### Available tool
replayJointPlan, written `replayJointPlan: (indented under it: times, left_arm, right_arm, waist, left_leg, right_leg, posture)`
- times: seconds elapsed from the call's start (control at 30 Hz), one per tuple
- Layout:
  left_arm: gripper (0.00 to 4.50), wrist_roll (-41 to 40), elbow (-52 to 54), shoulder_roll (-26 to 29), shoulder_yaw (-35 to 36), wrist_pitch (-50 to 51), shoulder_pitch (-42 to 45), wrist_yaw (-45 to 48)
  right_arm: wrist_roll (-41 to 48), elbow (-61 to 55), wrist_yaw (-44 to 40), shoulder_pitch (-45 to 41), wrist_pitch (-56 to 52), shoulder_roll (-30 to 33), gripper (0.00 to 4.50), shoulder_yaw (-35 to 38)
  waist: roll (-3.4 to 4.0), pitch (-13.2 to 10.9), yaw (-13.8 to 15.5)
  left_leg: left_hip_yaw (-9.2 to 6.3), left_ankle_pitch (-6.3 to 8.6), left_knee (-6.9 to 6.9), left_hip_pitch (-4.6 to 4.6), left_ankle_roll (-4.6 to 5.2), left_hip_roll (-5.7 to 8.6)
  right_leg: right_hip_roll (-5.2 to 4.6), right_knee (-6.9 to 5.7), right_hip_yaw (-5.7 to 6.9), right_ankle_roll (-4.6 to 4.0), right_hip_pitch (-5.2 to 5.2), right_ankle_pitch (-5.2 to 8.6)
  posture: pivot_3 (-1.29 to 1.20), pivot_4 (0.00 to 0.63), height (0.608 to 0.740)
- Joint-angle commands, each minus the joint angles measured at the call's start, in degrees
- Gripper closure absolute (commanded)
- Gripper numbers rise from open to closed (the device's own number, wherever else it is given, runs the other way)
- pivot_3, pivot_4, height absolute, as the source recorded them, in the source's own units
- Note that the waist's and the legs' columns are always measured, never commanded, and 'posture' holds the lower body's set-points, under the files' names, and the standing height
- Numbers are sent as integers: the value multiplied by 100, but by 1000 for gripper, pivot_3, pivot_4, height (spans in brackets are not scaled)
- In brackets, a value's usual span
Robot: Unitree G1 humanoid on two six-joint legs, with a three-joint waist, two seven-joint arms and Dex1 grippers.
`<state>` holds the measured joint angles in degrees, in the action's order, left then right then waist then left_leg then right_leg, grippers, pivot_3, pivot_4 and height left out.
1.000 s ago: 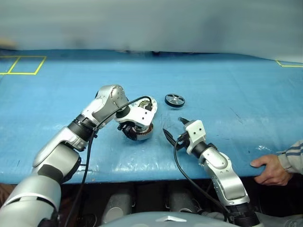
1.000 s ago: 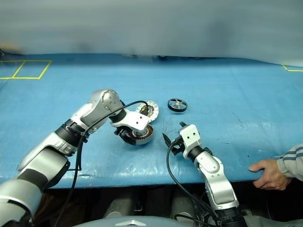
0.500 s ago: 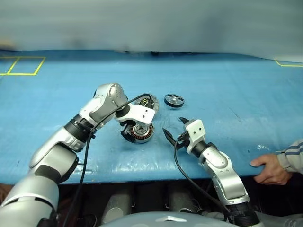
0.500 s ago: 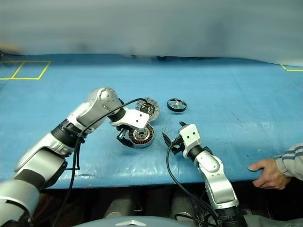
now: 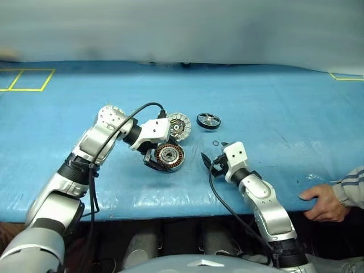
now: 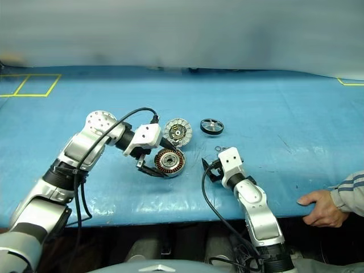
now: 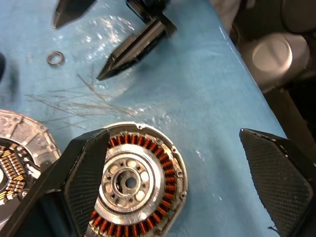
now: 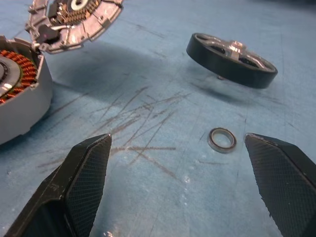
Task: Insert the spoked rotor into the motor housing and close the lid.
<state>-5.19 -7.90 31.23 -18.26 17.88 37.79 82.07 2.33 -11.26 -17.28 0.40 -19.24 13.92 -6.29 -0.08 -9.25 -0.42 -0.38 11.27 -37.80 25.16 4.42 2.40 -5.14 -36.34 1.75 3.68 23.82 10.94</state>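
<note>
The motor housing [image 5: 169, 154] lies on the blue table with its copper windings and silver hub facing up. Its lid [image 5: 178, 126] stands swung open at the far edge, segmented face showing. My left gripper [image 7: 172, 132] hovers open over the housing, one finger [image 7: 86, 177] above its rim, gripping nothing. The spoked rotor [image 5: 209, 120], black-rimmed, rests tilted on its shaft further back to the right, apart from both grippers. My right gripper [image 5: 213, 152] is open and empty, low over the table just right of the housing, pointing toward the rotor [image 8: 232, 58].
A small metal ring [image 8: 221, 139] lies on the table between my right gripper and the rotor. A person's hand [image 5: 321, 202] rests on the table's front edge at the far right. Yellow tape lines [image 5: 25, 79] mark the far left.
My left gripper has opened and risen, leaving the housing, earlier tilted under it, lying flat with windings up. My right gripper has shifted slightly down and right.
</note>
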Motion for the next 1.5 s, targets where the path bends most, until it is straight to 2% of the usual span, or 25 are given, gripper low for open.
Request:
replayJointPlan:
  times: [0.03, 0.17, 0.5, 0.87, 1.0, 1.23, 1.33, 1.47, 1.5]
  left_arm:
    - [22, -357, -168, -129, 424, -145, -190, -338]
    - [22, -483, -400, -309, 787, -835, -817, -864]
    - [22, -823, -27, -732, 1260, -1585, -1871, -1828]
    - [22, -957, 287, -708, 1385, -2121, -2799, -2294]
    - [0, -916, 304, -693, 1405, -2319, -3098, -2404]
    - [0, -1218, 578, -762, 1431, -2408, -3463, -2359]
    - [0, -1249, 617, -725, 1428, -2468, -3543, -2340]
    - [0, -1262, 636, -691, 1433, -2603, -3639, -2313]
    - [0, -1250, 628, -685, 1433, -2651, -3669, -2316]
  right_arm:
    - [4, -105, 42, -150, -123, -20, 0, 55]
    - [95, 109, 185, -351, -312, -114, 0, 262]
    - [256, 758, 258, -775, -540, -286, 0, 471]
    - [241, 1541, 266, -973, -308, -375, 0, 454]
    - [242, 1719, 304, -971, -258, -415, 815, 471]
    - [267, 1779, 317, -936, -286, -486, 3045, 522]
    - [263, 1773, 300, -937, -313, -488, 3045, 530]
    - [266, 1722, 284, -918, -333, -481, 3759, 539]
    - [254, 1656, 266, -884, -300, -462, 3759, 524]
  waist:
    - [0, 0, -4]
    - [1, 1, -17]
    - [1, 1, 1]
    - [1, 4, -23]
    - [4, 12, -24]
    - [3, 18, -20]
    - [3, 22, -22]
    - [5, 28, -25]
    - [5, 28, -25]
  left_leg:
    - [1, 0, 0, 0, 0, 0]
    - [4, 0, 2, -11, 0, 0]
    - [6, 8, 17, -22, -17, 1]
    - [11, 13, 32, -43, -32, -1]
    - [11, 15, 32, -46, -37, -2]
    - [11, 16, 44, -45, -37, -2]
    - [11, 16, 48, -46, -38, -2]
    - [11, 16, 59, -46, -38, -2]
    - [11, 16, 62, -46, -38, -2]
  right_leg:
    - [4, 0, 0, 0, 0, 0]
    - [3, -1, -2, 0, -7, 0]
    - [-32, 2, -5, -6, -10, -1]
    - [-33, 2, -7, -12, -20, 3]
    - [-35, 2, -6, -10, -20, 4]
    - [-37, 12, -5, -12, -19, 4]
    - [-38, 15, -6, -11, -19, 5]
    - [-38, 27, -5, -10, -19, 5]
    - [-38, 29, -5, -11, -19, 5]
  posture:
    - [0, 150, 740]
    - [0, 150, 740]
    - [0, 150, 740]
    - [0, 150, 740]
    - [0, 150, 740]
    - [0, 150, 740]
    - [0, 150, 740]
    - [0, 150, 740]
    - [0, 150, 740]
